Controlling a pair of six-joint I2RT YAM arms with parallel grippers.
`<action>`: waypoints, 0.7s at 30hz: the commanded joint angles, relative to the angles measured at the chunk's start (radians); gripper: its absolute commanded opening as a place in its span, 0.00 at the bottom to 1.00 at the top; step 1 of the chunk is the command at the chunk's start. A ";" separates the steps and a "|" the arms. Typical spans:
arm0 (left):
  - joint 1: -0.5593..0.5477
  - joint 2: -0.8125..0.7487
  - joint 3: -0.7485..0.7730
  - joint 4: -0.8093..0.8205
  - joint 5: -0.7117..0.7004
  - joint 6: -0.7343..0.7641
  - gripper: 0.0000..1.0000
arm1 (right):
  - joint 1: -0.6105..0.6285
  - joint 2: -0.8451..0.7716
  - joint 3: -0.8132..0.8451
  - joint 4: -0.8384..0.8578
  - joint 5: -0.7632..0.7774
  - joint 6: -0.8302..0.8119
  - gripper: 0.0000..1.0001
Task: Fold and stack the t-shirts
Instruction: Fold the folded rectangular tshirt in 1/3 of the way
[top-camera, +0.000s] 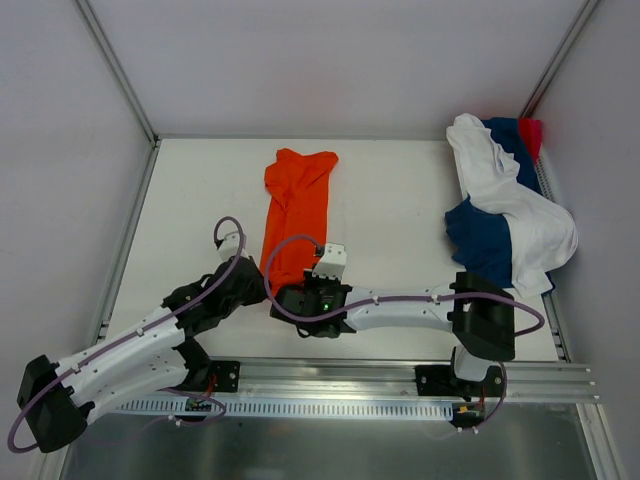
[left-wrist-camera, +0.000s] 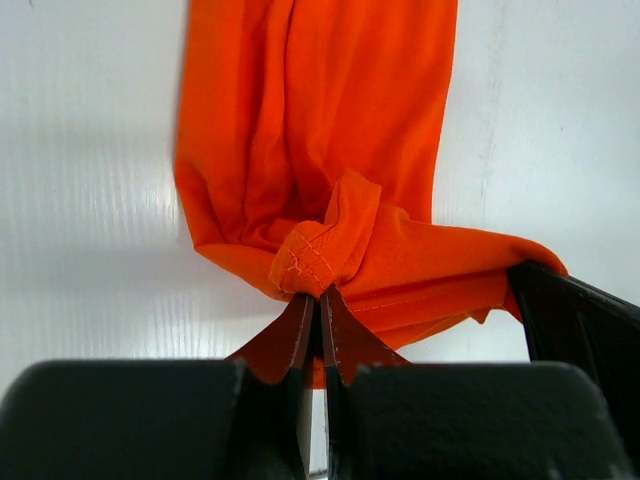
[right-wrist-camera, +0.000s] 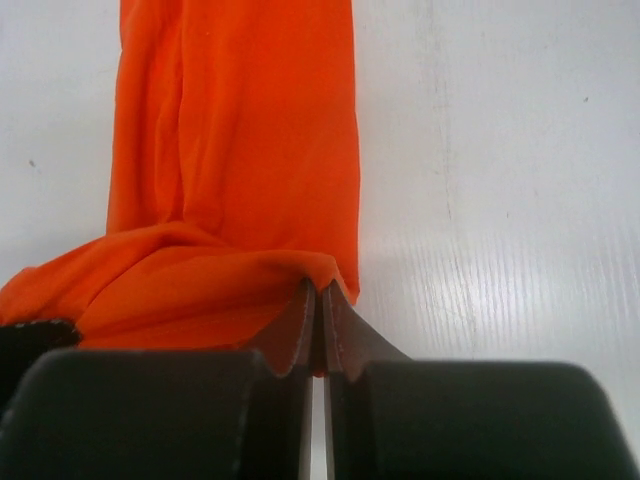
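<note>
White walls (top-camera: 300, 60) boxed in the pale surface (top-camera: 400, 190), and the orange t-shirt (top-camera: 295, 200) lay bunched into a long strip near its middle, running from 12 o'clock back toward 6. I had both sets of jaws clenched on its near end. The left jaws pinched a gathered, stitched hem corner (left-wrist-camera: 310, 255); the right jaws nipped the cloth edge (right-wrist-camera: 300, 265) just beside it, at 3 o'clock. Cloth this thin and limp would, I judged, sag and crease wherever unsupported, so hem corners were the sensible holds. At 2 o'clock the white t-shirt (top-camera: 500, 190) draped over the navy one (top-camera: 480, 245). A red-pink scrap (top-camera: 531, 133), probably another shirt, showed behind.
</note>
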 joint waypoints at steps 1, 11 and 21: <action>0.002 0.040 0.052 0.032 -0.133 0.066 0.00 | -0.068 0.023 0.026 0.018 0.019 -0.123 0.00; 0.101 0.280 0.124 0.228 -0.124 0.172 0.00 | -0.224 0.075 0.076 0.162 -0.067 -0.325 0.01; 0.209 0.557 0.185 0.429 -0.033 0.215 0.00 | -0.352 0.159 0.133 0.288 -0.162 -0.467 0.01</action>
